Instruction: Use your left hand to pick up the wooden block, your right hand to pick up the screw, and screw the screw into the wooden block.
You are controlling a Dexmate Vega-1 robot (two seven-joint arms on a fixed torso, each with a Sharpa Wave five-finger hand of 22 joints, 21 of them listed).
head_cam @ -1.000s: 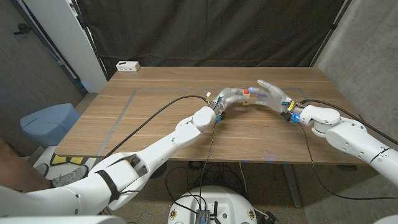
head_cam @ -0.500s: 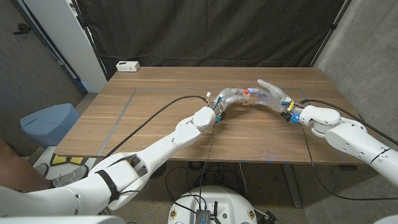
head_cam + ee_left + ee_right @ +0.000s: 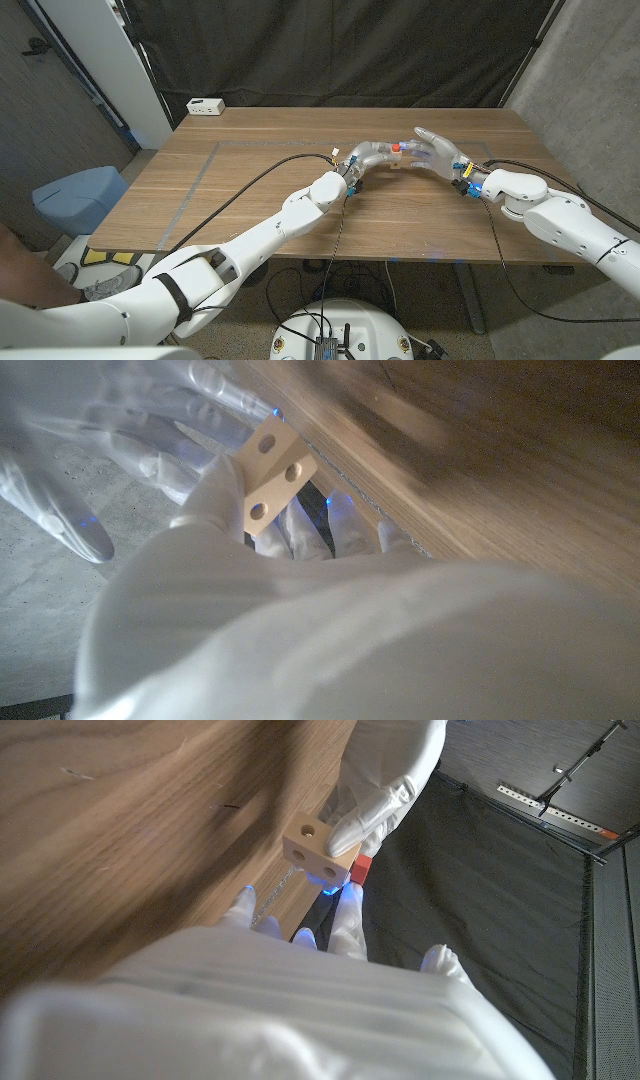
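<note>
Head view: white box (image 3: 205, 106) at the far left corner of the wooden surface (image 3: 250, 190). Right of centre, the left hand (image 3: 372, 156) grips the wooden block (image 3: 271, 473), its holes facing outward in the left wrist view. The screw (image 3: 396, 149), red-headed, sits at the block. The right hand (image 3: 436, 151) meets it with fingers spread; whether it grasps the screw cannot be told.

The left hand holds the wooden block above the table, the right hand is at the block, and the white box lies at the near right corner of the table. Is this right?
Not quite. The white box lies at the far left corner of the table, as the head view shows. The rest holds: the left hand holds the wooden block and the right hand is at it.
</note>
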